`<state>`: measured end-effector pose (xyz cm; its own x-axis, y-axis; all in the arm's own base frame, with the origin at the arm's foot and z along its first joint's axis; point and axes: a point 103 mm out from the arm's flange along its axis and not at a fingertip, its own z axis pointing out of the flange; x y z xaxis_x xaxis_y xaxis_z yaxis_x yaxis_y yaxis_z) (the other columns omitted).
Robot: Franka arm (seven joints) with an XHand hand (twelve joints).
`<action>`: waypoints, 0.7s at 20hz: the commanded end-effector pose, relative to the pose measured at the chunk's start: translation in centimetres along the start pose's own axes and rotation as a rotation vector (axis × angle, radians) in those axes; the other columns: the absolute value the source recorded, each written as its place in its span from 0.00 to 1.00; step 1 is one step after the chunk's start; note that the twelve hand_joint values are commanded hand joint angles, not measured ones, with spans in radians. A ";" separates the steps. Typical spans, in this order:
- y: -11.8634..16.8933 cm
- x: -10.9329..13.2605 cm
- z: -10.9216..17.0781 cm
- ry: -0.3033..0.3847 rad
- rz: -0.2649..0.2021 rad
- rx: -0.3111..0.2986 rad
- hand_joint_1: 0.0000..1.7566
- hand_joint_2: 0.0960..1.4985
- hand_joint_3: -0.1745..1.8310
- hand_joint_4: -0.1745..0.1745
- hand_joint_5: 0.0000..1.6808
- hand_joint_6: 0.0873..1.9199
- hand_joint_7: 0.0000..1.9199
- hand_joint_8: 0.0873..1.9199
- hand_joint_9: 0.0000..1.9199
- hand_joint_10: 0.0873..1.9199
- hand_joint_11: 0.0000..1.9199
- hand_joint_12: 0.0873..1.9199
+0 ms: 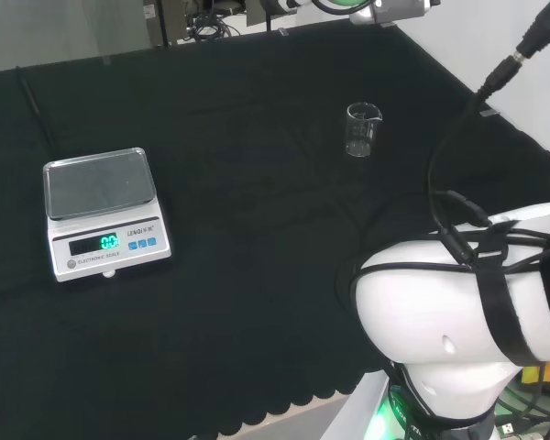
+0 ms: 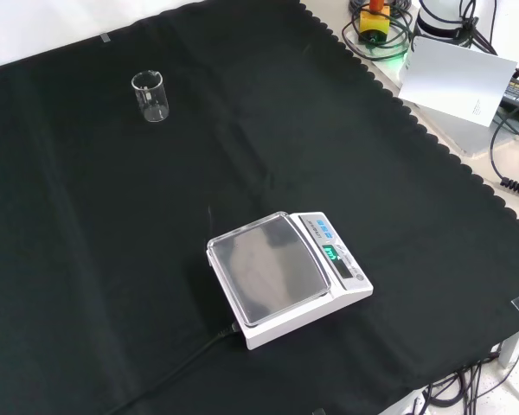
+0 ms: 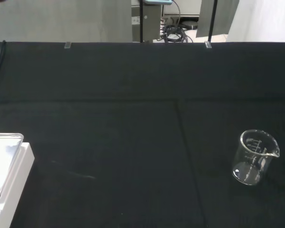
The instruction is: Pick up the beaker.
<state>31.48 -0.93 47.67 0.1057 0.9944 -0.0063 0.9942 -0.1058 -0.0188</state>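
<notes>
A small clear glass beaker (image 1: 361,129) stands upright on the black cloth, right of centre in the head view. In the front view the beaker (image 2: 150,96) is at the upper left, alone on the cloth. The wrist view looks across the cloth at the beaker (image 3: 254,156) from some distance; it looks empty, with printed marks on its side and a spout on its rim.
A white scale (image 1: 103,214) with a metal pan and a lit green display sits at the left in the head view, and low at centre in the front view as scale (image 2: 285,275). Its black cable (image 2: 177,367) trails off. The arm's white link (image 1: 467,302) stands at lower right.
</notes>
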 end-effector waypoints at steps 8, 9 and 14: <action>8.1 -6.0 5.3 0.040 0.124 0.053 0.32 0.41 0.24 0.42 0.11 0.00 0.05 0.33 0.14 0.38 0.04 0.77; 8.9 -6.7 5.8 0.044 0.132 0.059 0.32 0.41 0.24 0.42 0.11 0.00 0.05 0.33 0.14 0.38 0.04 0.77; 12.4 -10.7 9.1 0.079 0.178 0.113 0.32 0.41 0.24 0.43 0.10 0.00 0.04 0.33 0.13 0.38 0.03 0.78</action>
<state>38.05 -6.40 41.95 0.2068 0.9781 0.0236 0.9731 -0.2031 -0.1089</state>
